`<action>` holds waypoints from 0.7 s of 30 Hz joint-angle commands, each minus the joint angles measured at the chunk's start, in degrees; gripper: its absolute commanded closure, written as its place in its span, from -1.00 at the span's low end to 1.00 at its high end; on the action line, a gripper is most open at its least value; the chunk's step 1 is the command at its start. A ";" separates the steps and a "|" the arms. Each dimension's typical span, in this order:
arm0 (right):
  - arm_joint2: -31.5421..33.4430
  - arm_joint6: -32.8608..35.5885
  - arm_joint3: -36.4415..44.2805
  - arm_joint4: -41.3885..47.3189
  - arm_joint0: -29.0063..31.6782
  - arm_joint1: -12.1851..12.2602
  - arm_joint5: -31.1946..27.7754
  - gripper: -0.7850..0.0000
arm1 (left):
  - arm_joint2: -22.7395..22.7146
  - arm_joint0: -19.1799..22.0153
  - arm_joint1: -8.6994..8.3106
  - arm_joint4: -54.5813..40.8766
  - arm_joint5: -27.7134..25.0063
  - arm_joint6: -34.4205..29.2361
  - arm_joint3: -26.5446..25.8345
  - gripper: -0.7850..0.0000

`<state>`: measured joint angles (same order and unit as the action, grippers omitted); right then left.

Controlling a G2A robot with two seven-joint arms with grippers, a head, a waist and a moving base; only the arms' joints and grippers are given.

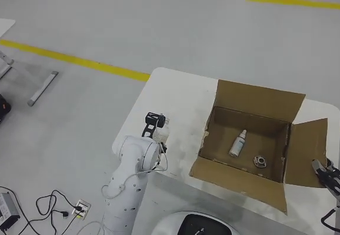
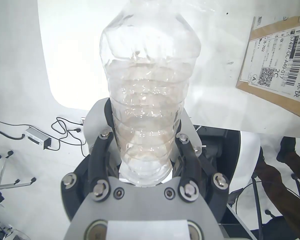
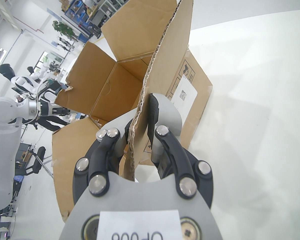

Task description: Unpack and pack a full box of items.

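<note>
We record the box (image 1: 258, 101) on the table (image 1: 176, 94), a small bottle (image 1: 238, 143) and a ring part (image 1: 260, 160) inside it, and, left of it, a larger bottle (image 2: 150, 58) in the left gripper (image 2: 145, 116).

A white desk (image 1: 176, 100) with rounded corners carries one open cardboard box (image 1: 258, 97), which sits toward the desk's 3 o'clock side. The box's flaps fold outward at 12, 3 and 6 o'clock. Bare white desk top lies at 9 o'clock.
</note>
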<state>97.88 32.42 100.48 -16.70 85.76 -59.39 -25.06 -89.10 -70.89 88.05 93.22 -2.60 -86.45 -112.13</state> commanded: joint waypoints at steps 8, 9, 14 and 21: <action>-0.31 0.15 -0.66 0.44 -0.10 0.14 -0.65 1.00 | 0.01 0.01 0.00 0.02 -0.02 -0.02 -0.02 1.00; -0.36 0.16 -0.74 0.50 -0.10 0.16 -0.66 1.00 | 0.01 0.01 0.00 0.02 -0.02 -0.02 -0.02 1.00; -0.56 -0.13 -0.77 0.82 -0.09 0.20 -0.74 1.00 | 0.98 -0.78 -0.10 0.97 0.10 4.13 2.41 1.00; -0.05 -0.73 -0.88 1.08 0.45 0.31 -0.73 1.00 | 2.08 1.97 -0.16 1.03 2.15 7.41 10.56 1.00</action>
<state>97.76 31.71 99.60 -15.63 86.14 -59.10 -25.76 -87.15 -69.31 87.89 94.37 -0.55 -79.34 -102.70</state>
